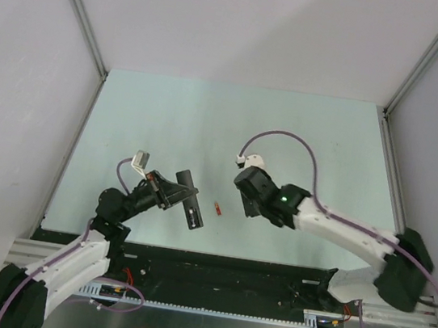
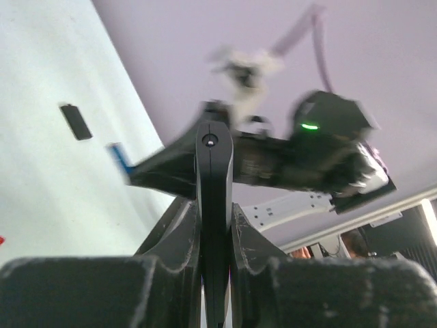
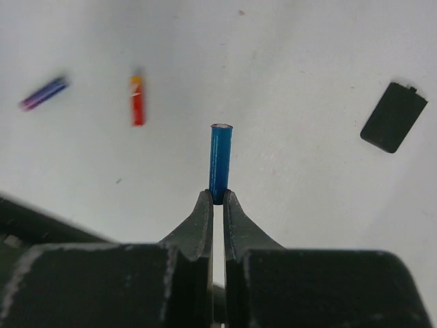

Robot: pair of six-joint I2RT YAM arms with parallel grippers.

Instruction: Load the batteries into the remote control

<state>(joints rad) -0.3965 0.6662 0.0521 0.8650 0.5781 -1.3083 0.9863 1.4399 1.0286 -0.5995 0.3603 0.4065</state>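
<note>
My left gripper (image 2: pixel 215 213) is shut on the remote control (image 2: pixel 214 171), a slim black bar held edge-on and off the table. From above, the remote control (image 1: pixel 191 201) sticks out of the left gripper (image 1: pixel 174 194) at the table's near middle. My right gripper (image 3: pixel 218 198) is shut on the lower end of a bright blue battery (image 3: pixel 220 160), which points away from the fingertips above the table. A red-orange battery (image 3: pixel 137 100) and a purple-blue battery (image 3: pixel 44 93) lie loose on the table. The red-orange battery (image 1: pixel 217 208) lies between the remote and the right gripper (image 1: pixel 244 203).
A small flat black rectangular piece (image 3: pixel 394 116) lies on the pale table, also seen in the left wrist view (image 2: pixel 75 121). White walls with metal rails (image 1: pixel 84 19) close in the table on three sides.
</note>
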